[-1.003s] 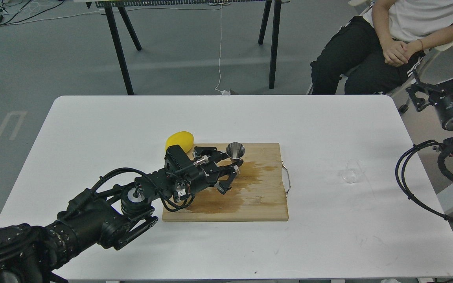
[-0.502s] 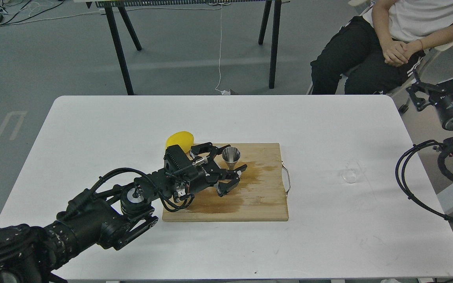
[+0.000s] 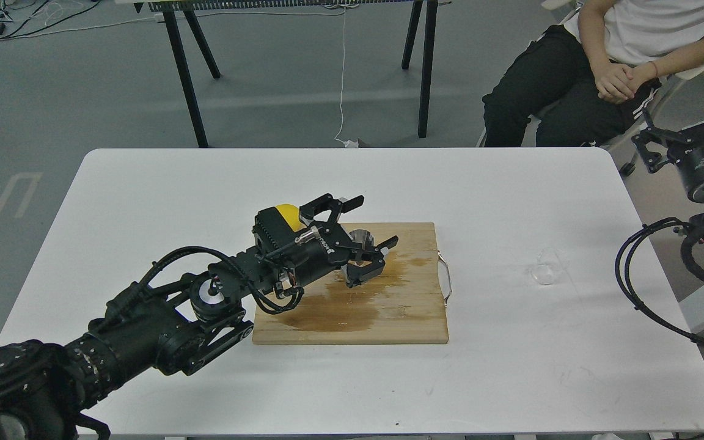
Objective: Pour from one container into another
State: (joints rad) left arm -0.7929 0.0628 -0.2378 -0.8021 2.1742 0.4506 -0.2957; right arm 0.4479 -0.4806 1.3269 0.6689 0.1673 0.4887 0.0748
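A small steel cone-shaped cup stands on the wooden cutting board, partly hidden by my left gripper. That gripper hovers just above and in front of the cup, tilted upward, with its two fingers spread wide and nothing clamped between them. A clear glass sits on the white table to the right of the board. My right gripper hangs beyond the table's right edge, fingers apart and empty.
A brown wet stain spreads over the board. A yellow lemon lies at the board's back left corner, half hidden by my left wrist. A seated person is behind the table's far right corner.
My left gripper has risen off the board, tilted upward and spread its fingers wider. The steel cup stayed roughly where it was. The right arm has not moved.
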